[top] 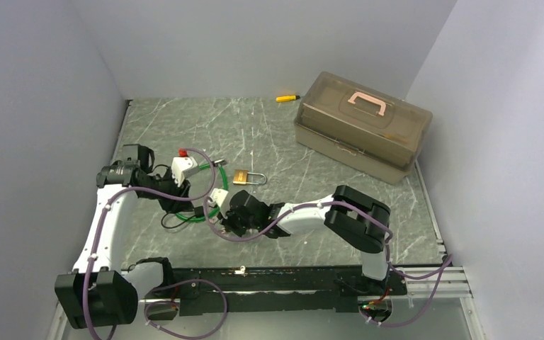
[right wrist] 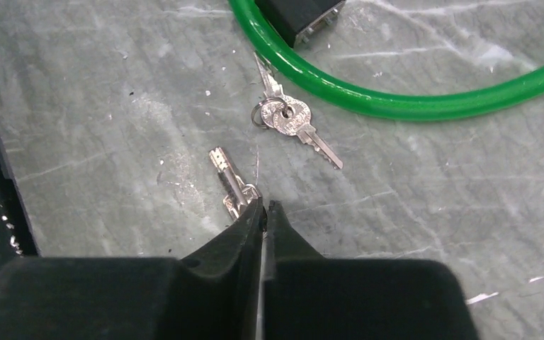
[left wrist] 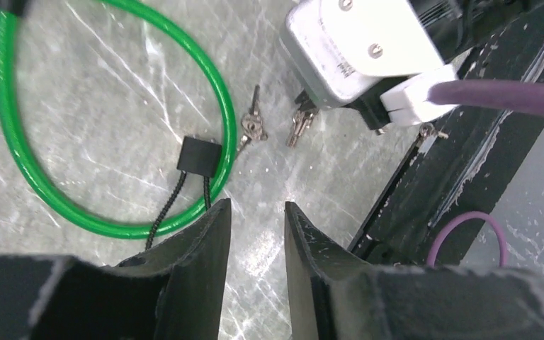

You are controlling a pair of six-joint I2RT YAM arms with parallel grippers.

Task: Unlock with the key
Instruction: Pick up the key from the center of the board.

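A small silvery key [right wrist: 227,173] lies on the marble-patterned table, and my right gripper [right wrist: 263,205] is shut on its head, jaws almost touching. It also shows in the left wrist view [left wrist: 299,127], under the right wrist camera housing [left wrist: 358,42]. Two more keys on a ring [right wrist: 288,117] lie just beyond, beside a green cable loop [right wrist: 397,106]. The brass padlock [top: 241,177] lies on the table behind the grippers. My left gripper [left wrist: 256,205] is open and empty, hovering over the green loop's edge and facing the keys.
A black block [left wrist: 200,156] with a black cord sits on the green loop. A translucent brown toolbox [top: 361,127] stands at the back right, with a yellow-and-black stick tool [top: 287,98] to its left. The black base rail [top: 290,273] runs along the near edge.
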